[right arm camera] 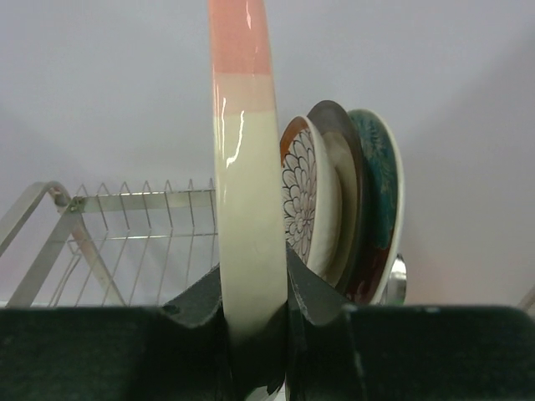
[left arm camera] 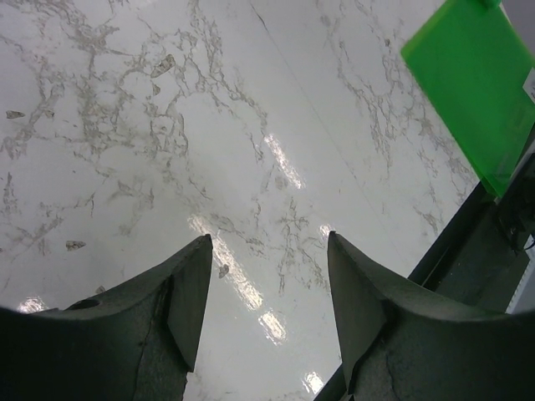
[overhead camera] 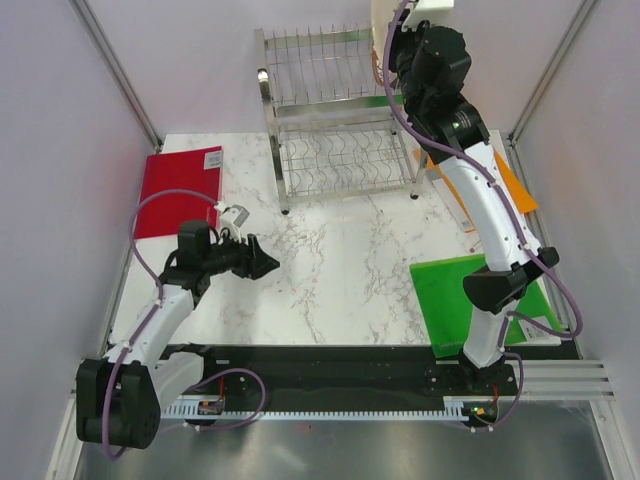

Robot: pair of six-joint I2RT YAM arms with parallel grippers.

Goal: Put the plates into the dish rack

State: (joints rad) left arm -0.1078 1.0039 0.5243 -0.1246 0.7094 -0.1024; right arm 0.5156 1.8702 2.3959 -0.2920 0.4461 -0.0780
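Observation:
My right gripper point(overhead camera: 400, 45) is high over the right end of the chrome dish rack point(overhead camera: 330, 110), shut on the pink-and-cream plate point(overhead camera: 378, 30). In the right wrist view the gripper point(right arm camera: 253, 280) holds this plate point(right arm camera: 244, 167) upright and edge-on. Just to its right stand the brown petal plate point(right arm camera: 303, 196), a dark-rimmed plate point(right arm camera: 338, 180) and the red plate with teal flower point(right arm camera: 380, 192), all upright. The rack's empty slots point(right arm camera: 125, 209) lie to the left. My left gripper point(overhead camera: 262, 264) is open and empty, low over the marble table point(left arm camera: 267, 242).
A red board point(overhead camera: 180, 190) lies at the table's left edge, a green board point(overhead camera: 470, 300) at the front right, also in the left wrist view point(left arm camera: 472, 83), and an orange board point(overhead camera: 515, 185) beside the rack. Walls close in both sides.

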